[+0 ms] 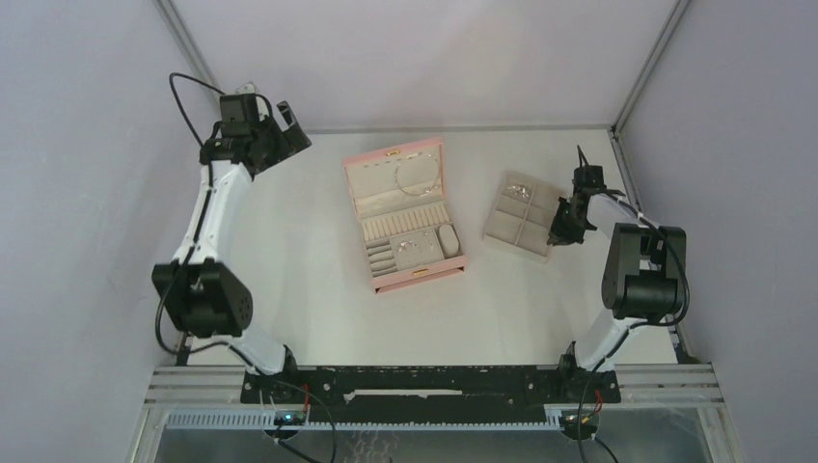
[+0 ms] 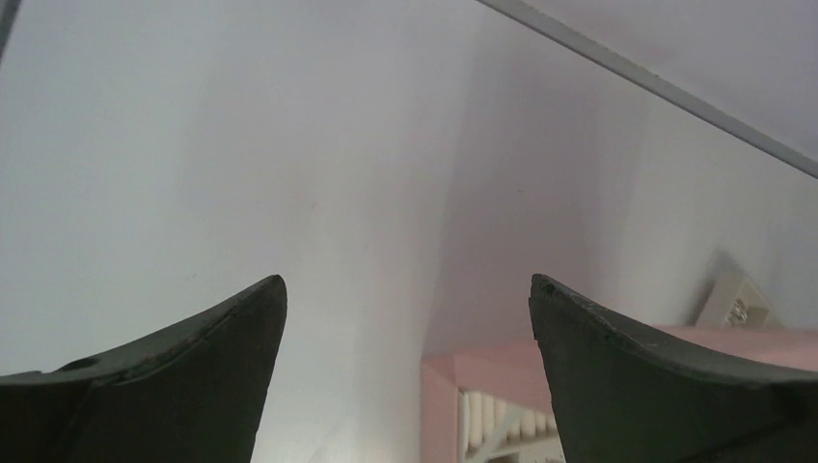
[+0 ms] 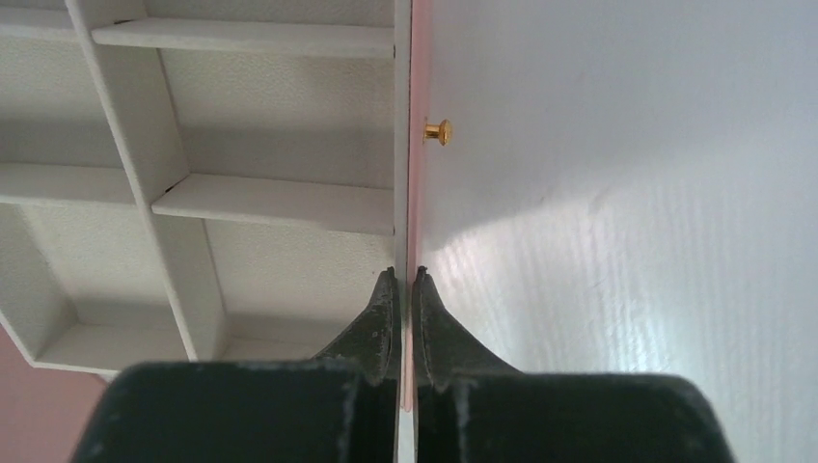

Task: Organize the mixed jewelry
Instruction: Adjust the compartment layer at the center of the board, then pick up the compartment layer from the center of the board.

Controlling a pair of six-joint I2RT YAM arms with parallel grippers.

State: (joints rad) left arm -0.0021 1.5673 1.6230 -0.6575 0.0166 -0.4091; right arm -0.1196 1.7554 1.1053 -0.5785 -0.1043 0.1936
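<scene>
Small silver jewelry pieces lie in the far compartment of the flat beige tray. A thin looped chain necklace rests in the open lid of the pink box, and more small pieces sit in the box's base. My right gripper is at the tray's right edge. In the right wrist view this gripper is shut on the tray's thin side wall, one finger inside and one outside. My left gripper hangs open and empty at the far left, with nothing between its fingers.
A small gold knob sticks out of the tray's pink outer side. The compartments near my right fingers look bare. In the left wrist view the pink box shows low between the fingers, with the tray beyond it. Grey walls enclose the white table.
</scene>
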